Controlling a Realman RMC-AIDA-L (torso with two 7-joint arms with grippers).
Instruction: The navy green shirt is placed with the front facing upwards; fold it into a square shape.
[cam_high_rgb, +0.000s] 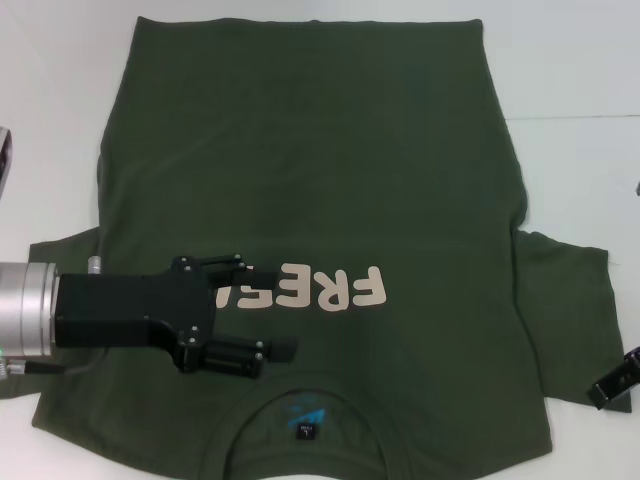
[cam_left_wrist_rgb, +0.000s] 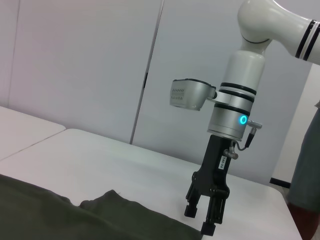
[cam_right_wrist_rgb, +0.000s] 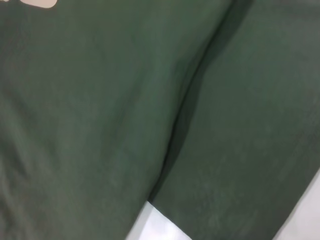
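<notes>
Shirt: spread flat beneath left gripper, print beside its spread fingers.
Right gripper: at sleeve edge, fingers spread.

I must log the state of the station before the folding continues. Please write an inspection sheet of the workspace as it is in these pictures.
Surface: white table, bare around the garment.
Job's things: navy green shirt lies front up, collar toward the robot; the right sleeve is spread out flat, and so is the left.
Clutter: a dark object at the left edge of the head view, cannot identify.
Grippers: left claw open, over the shirt beside the print; right claw open, at the edge of the right sleeve.
Cables: a thin cable at the right wrist.
Surroundings: pale wall panels; a person's side beyond the table.
</notes>
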